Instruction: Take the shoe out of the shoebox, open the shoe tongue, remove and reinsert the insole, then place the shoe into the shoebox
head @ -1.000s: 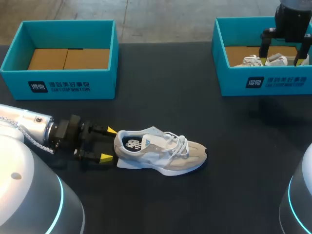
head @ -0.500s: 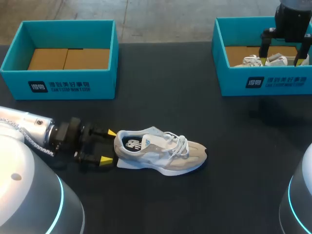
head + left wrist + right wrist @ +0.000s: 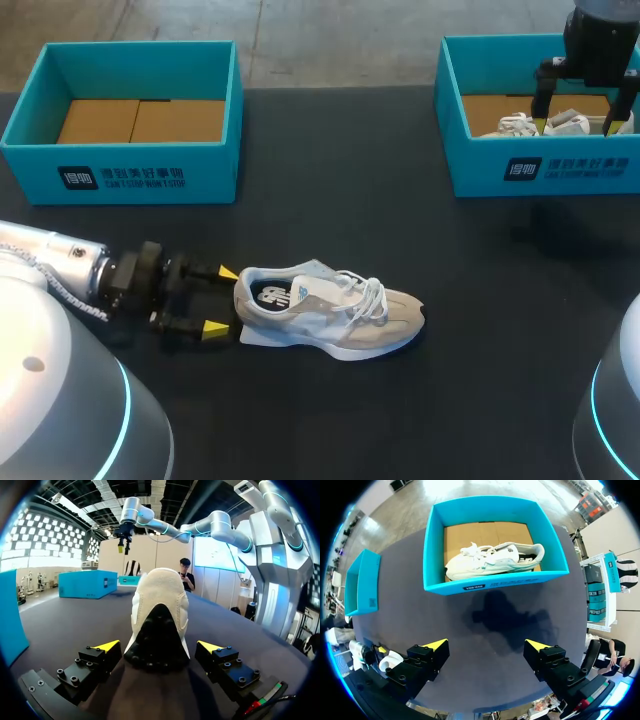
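Head view shows you the shoe (image 3: 330,310) resting on its sole on the dark surface (image 3: 400,420), outside both boxes, with its toe toward your right side and its heel toward the left hand (image 3: 222,299). That hand has its 2 fingers apart, 1 on each side of the heel. In the left wrist view a gap shows between each yellow tip and the heel, so nothing is clamped. The right hand (image 3: 487,645) hangs with its fingers apart high above the table in front of the right shoebox (image 3: 490,582), in which a second shoe (image 3: 495,560) lies. The left shoebox (image 3: 150,170) shows only cardboard inside.

Expect the shoe to be light, with a soft upper that caves under a squeeze and a rubber sole that drags on the surface rather than sliding. The heel cup is probably its stiffest part, so close across it low, near the sole. The insole (image 3: 275,293), visible through the opening, looks thin and floppy, so pinch it at its heel edge. The loose laces (image 3: 368,292) could snag a finger
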{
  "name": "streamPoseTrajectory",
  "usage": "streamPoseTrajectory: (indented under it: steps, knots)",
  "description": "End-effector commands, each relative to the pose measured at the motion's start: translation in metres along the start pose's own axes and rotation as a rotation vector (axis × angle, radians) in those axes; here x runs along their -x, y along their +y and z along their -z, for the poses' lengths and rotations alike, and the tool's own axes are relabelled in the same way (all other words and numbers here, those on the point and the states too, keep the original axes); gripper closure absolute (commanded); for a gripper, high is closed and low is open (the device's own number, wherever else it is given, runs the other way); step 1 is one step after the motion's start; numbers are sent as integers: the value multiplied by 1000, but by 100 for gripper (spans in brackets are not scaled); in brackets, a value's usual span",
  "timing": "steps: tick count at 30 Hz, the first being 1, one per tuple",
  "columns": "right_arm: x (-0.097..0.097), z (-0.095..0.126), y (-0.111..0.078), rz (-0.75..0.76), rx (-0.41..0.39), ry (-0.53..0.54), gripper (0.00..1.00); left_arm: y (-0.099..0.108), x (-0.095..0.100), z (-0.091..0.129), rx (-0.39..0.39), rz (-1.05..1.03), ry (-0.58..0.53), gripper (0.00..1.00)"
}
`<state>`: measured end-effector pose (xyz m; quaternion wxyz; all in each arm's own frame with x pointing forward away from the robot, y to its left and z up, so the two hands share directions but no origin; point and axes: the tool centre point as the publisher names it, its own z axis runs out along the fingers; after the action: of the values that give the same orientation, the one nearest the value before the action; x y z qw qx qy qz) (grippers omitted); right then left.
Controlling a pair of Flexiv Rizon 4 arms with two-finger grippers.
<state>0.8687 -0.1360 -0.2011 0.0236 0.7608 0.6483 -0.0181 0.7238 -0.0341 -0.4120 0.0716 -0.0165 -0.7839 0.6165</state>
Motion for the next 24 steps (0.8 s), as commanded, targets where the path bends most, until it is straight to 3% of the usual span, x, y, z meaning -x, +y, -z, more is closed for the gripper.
streamPoseTrajectory:
  steps: [1, 24]
  knots:
    - [1, -1, -1, 0, 2, 2, 0, 3, -1, -4, -5, -2, 5, 0]
    - [1, -1, -1, 0, 2, 2, 0, -1, 1, -24, -24, -2, 44, 0]
